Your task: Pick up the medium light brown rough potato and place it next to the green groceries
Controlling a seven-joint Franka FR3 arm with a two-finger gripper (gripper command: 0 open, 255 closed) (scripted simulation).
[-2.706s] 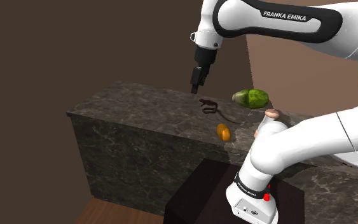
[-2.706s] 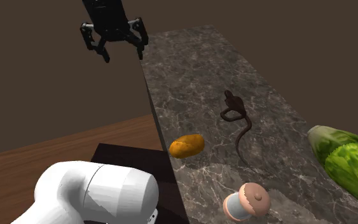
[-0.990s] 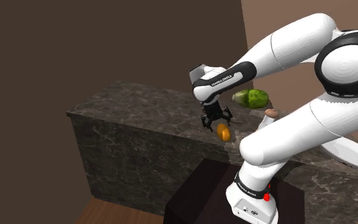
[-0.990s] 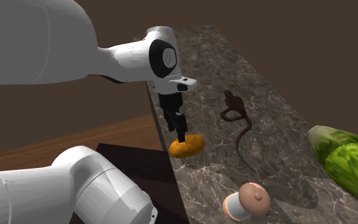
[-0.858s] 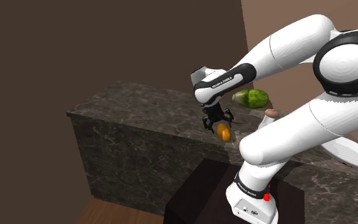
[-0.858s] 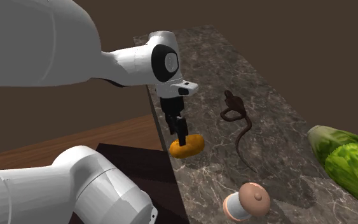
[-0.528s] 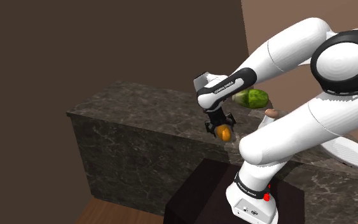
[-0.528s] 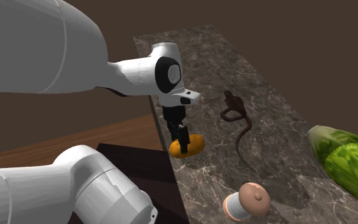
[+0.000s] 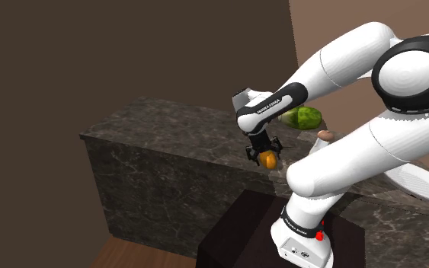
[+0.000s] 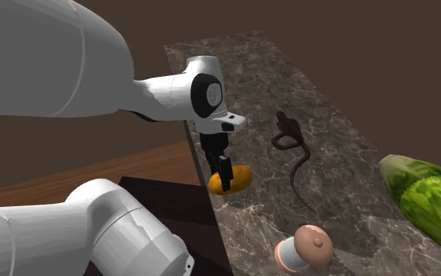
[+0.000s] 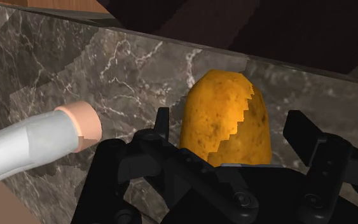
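An orange-brown potato (image 9: 267,160) (image 10: 240,179) (image 11: 225,118) lies at the near edge of the dark marble counter (image 9: 167,126). My gripper (image 9: 265,154) (image 10: 225,179) (image 11: 234,127) is down around it, one black finger on each side. In the wrist view the fingers (image 11: 163,124) stand apart, and a small gap shows between the potato and one of them. The green lettuce-like groceries (image 9: 302,117) (image 10: 426,196) lie further along the counter, apart from the potato.
A mushroom-like thing (image 10: 303,248) (image 9: 325,135) (image 11: 44,143) with a pinkish cap and a white stem lies to one side of the potato and the greens. A brown cord-like thing (image 10: 289,145) lies mid-counter. The counter's front edge drops to the dark stand (image 9: 235,228).
Over the last second the gripper came down the last bit, so its fingers now straddle the potato. The potato has not moved. Since half a second ago, hardly any motion.
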